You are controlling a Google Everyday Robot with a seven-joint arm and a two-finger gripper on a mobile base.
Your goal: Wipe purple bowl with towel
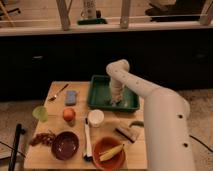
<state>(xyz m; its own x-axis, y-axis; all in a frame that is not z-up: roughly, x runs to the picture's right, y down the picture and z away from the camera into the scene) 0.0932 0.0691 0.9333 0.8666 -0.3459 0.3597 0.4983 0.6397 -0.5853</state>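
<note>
The purple bowl (65, 145) sits near the front left of the wooden table (55, 95), dark and round. My white arm reaches from the right over the table, and my gripper (116, 100) hangs down inside the green tray (98, 99) at the back of the table, far from the bowl. I see no towel clearly; a pale patch lies under the gripper in the tray, and I cannot tell what it is.
An orange bowl with a banana (109, 153) stands at the front. A white cup (95, 118), a white utensil (87, 140), an orange fruit (69, 114), a green cup (40, 113), grapes (42, 138), a blue sponge (71, 97), a fork (58, 92) and a brush (128, 132) lie around.
</note>
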